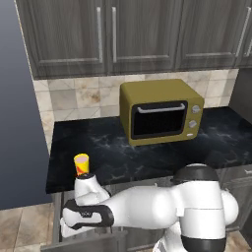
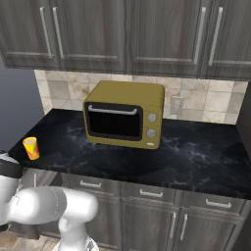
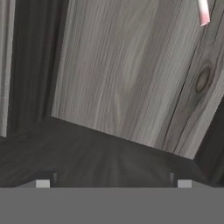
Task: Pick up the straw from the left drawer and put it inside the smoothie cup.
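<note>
The left drawer (image 1: pixel 87 242) stands pulled out below the counter, and my arm bends down into it. In the hand view I look at its grey wood-grain floor (image 3: pixel 113 78), with a dark inner wall nearer to me. The pale-pink end of the straw (image 3: pixel 203 13) lies on that floor at the top right corner of this view, far from my fingers. My gripper (image 3: pixel 113 182) is open, its tips wide apart with nothing between them. The smoothie cup (image 1: pixel 81 164) (image 2: pixel 31 147), yellow with red marks, stands upright near the counter's front left edge, just above the drawer.
An olive microwave (image 1: pixel 160 110) (image 2: pixel 125 115) sits at the back of the black counter (image 1: pixel 123 152). A tall dark panel (image 1: pixel 19 123) borders the counter on the right. Narrower drawers (image 2: pixel 149 193) run under the counter to the right, with wall cabinets (image 1: pixel 113 34) overhead.
</note>
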Controlling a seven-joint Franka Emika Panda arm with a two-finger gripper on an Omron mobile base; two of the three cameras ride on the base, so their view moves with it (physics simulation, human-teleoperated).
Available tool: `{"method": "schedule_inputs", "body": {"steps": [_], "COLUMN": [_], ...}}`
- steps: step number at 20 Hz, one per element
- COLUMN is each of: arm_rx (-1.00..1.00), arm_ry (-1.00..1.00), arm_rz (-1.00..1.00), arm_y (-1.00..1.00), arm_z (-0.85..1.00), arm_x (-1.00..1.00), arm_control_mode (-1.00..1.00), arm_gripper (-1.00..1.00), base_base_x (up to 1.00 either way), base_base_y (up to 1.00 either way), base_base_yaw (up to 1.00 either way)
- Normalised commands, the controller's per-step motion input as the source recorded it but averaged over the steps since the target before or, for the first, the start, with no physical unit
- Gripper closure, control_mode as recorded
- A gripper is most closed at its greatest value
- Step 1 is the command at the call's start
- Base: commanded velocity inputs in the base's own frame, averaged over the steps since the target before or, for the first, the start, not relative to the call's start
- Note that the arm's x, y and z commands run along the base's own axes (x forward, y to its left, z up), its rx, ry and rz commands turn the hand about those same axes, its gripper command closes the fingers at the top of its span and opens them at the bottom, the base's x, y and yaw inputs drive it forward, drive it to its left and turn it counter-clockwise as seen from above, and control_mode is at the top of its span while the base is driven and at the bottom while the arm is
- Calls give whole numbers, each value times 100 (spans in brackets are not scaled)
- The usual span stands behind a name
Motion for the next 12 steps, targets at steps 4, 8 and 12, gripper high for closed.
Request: {"method": "schedule_inputs", "body": {"steps": [4, 8, 12], "arm_rx": [10, 15, 4], "arm_ry": [0, 0, 0], "arm_rz": [0, 0, 0], "arm_y": [-3, -14, -14], "arm_z": [-17, -9, 31], "arm_x": [-100, -100, -65], "arm_control_mode": [-100, -100, -100], "arm_gripper": [-100, -100, -100], "base_base_x": [0, 0, 0], "base_base_y": [0, 0, 0], "base_base_yaw": [0, 0, 0]}}
